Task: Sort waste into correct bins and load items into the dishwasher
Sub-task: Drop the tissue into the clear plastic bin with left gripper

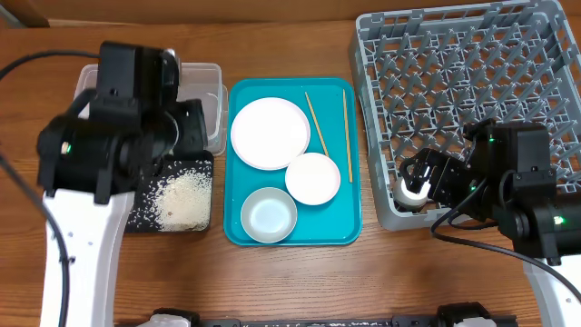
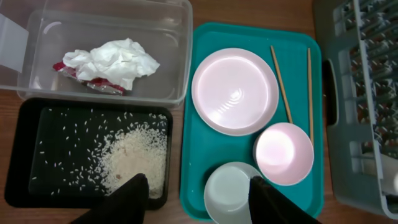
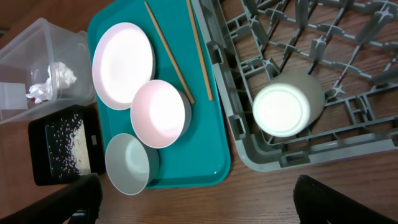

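Seen from overhead, a teal plastic serving tray (image 1: pixel 349 227) lies mid-desk on the brown wooden desk (image 1: pixel 272 282). On it are a large white round plate (image 1: pixel 270 133) toward 11 o'clock, a smaller white round dish (image 1: pixel 312 178) toward 4 o'clock and touching the plate's edge, and a pale round bowl (image 1: pixel 269 215) at 6 o'clock. Two thin tan wooden chopsticks (image 1: pixel 316 123) (image 1: pixel 347 134) lie apart along the tray's 2 o'clock side.

At the tray's 10 o'clock stands a clear rectangular plastic tub (image 2: pixel 180 56). It holds a crumpled white paper napkin (image 2: pixel 118 60) that lies over a crumpled red foil wrapper (image 2: pixel 87 82). At the tray's 8 o'clock, just beside the tub, lies a shallow black rectangular tray (image 2: pixel 18 162). Loose white rice grains (image 2: pixel 134 158) are heaped toward its 5 o'clock corner, with strays scattered across it.

At the teal tray's 3 o'clock sits the large square grey plastic dish rack (image 3: pixel 323 37). A small white round cup (image 3: pixel 283 109) rests among the pegs in its 7 o'clock corner.

The left jaws hang half open and empty, with one dark finger (image 2: pixel 137 199) over the black tray's edge. The right jaws hover above the cup, gaping wide and gripping nothing.
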`<state>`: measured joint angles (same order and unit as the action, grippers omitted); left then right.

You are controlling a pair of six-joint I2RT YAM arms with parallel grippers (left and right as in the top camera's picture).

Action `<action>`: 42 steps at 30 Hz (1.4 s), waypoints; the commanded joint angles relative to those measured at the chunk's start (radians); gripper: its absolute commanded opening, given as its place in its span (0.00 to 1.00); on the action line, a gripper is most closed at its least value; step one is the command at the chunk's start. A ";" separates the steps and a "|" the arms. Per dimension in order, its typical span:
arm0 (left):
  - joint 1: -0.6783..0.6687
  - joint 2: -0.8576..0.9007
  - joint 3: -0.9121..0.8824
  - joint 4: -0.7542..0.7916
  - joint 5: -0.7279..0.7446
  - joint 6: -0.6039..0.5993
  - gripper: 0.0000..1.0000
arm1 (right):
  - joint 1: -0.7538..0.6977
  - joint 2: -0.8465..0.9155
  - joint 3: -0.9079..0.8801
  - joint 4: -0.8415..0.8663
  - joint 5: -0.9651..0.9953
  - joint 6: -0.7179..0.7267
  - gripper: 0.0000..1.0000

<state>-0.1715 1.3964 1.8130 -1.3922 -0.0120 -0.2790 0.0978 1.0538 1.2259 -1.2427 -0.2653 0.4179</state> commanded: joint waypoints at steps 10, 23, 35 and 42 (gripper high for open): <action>-0.032 -0.031 0.011 -0.049 0.005 0.018 1.00 | -0.006 -0.010 0.019 0.003 0.002 -0.005 1.00; -0.032 -0.029 0.011 -0.048 0.005 0.018 1.00 | -0.006 -0.010 0.019 0.003 0.002 -0.006 1.00; -0.041 -0.080 0.007 -0.054 0.002 0.018 1.00 | -0.006 -0.010 0.019 0.003 0.002 -0.006 1.00; -0.066 -0.223 -0.085 0.138 -0.073 0.051 1.00 | -0.006 -0.010 0.019 0.003 0.002 -0.005 1.00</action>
<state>-0.2260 1.2549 1.7828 -1.3193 -0.0422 -0.2649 0.0978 1.0538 1.2259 -1.2427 -0.2646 0.4183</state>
